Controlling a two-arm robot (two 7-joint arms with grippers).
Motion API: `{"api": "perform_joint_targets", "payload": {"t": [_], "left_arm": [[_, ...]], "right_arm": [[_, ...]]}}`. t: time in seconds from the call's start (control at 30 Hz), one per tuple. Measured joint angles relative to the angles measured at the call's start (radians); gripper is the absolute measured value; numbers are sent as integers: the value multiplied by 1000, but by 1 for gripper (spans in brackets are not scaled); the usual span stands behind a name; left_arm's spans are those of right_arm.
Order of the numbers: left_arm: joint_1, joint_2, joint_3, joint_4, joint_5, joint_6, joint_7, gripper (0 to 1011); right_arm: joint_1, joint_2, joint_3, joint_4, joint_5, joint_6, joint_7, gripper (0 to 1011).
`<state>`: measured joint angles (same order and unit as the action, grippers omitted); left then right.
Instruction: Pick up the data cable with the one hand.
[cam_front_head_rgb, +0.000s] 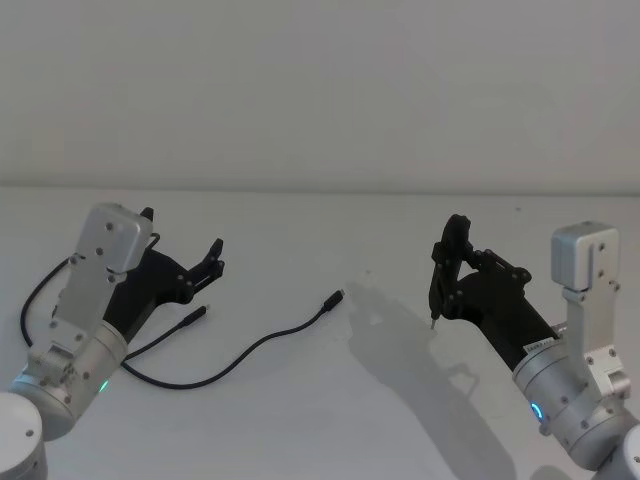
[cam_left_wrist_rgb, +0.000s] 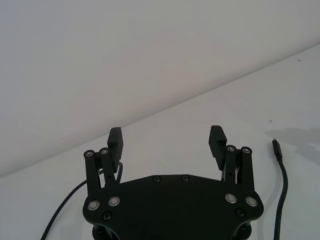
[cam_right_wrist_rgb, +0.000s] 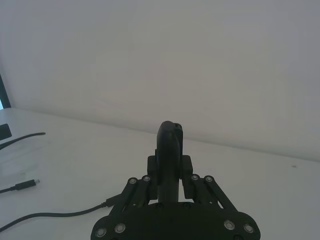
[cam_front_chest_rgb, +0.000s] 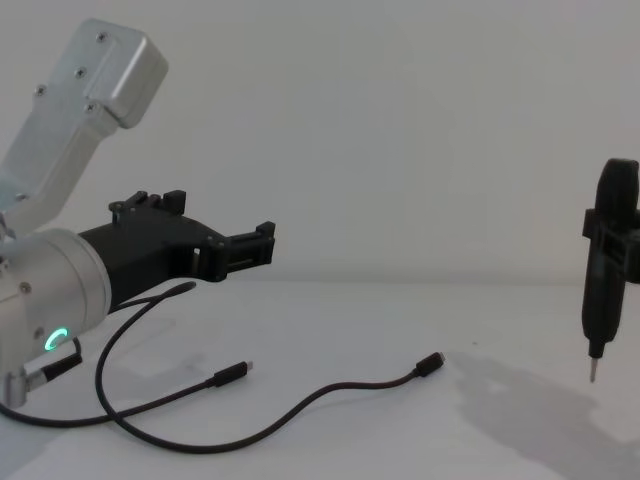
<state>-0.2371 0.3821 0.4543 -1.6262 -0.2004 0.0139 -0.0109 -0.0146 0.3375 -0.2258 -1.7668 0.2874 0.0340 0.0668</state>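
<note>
left gripper (cam_left_wrist_rgb: 166, 142): jaws apart, nothing between them, poised above the white table (cam_front_head_rgb: 300, 420). right gripper (cam_right_wrist_rgb: 169, 172): clamped on a pointed tool (cam_front_head_rgb: 445, 268), at 3 o'clock of the head view. data cable (cam_front_head_rgb: 262, 343) lies slack on the table, with its plug (cam_front_head_rgb: 338, 296) at 4 o'clock from the left gripper. expect a light, limp, thin cord. pinch the stiffer run just behind the plug.
</note>
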Motion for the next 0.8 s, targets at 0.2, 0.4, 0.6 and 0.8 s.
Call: {"api": "perform_joint_targets", "payload": {"t": [0.2, 0.4, 0.6, 0.8], "left_arm": [[0, 0, 0, 0, 0, 0, 0, 1000], [0, 0, 0, 0, 0, 0, 0, 1001], [0, 0, 0, 0, 0, 0, -1, 1001], [-5, -1, -1, 0, -4, 0, -15, 1001]], "right_arm": [[0, 0, 0, 0, 0, 0, 0, 274], [0, 0, 0, 0, 0, 0, 0, 275], [0, 0, 0, 0, 0, 0, 0, 275], [6, -4, 1, 3, 1, -2, 5, 274]]}}
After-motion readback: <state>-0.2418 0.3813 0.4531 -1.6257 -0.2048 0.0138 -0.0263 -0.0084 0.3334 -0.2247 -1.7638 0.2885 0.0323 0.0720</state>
